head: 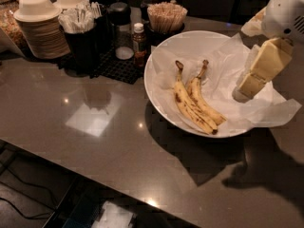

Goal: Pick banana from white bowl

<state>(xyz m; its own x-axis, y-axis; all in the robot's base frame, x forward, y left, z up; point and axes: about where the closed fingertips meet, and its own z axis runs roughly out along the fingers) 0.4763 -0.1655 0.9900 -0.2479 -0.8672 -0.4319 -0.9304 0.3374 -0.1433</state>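
Banana (pixel 186 107) lies in white bowl (pixel 187 39) on crinkled paper (pixel 223 61), touching shorter banana (pixel 203 102) on its right. My end effector (pixel 244 90) hangs over the bowl's right side, apart from both; it is fully open.

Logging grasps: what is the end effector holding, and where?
Nothing; end effector hangs over right side of wide white paper-lined bowl, slim spotted yellow banana untouched.

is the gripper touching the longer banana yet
No, the gripper hangs over the bowl's right side, apart from the longer banana at its middle.
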